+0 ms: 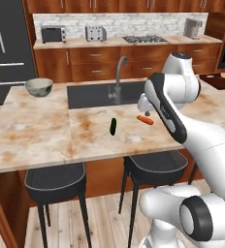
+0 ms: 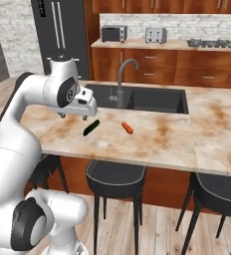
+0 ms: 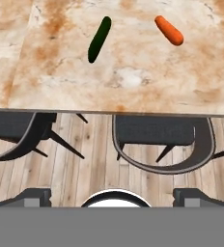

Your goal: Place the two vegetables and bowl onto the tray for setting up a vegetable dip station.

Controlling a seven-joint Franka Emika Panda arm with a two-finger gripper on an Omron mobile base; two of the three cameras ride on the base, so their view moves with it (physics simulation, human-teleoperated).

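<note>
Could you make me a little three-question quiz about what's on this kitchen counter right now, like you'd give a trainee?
1. True or false: the carrot and the dark green vegetable lie touching each other on the counter.
2. Which of these does the gripper hold? A) the carrot B) the bowl C) nothing
3. Fill in: the bowl stands on the counter to the ____ of the sink in the left base view, while the tray lies at the far right.

Key
1. False: they lie apart, with bare counter between them.
2. C: its jaws stand open and empty.
3. left
</note>
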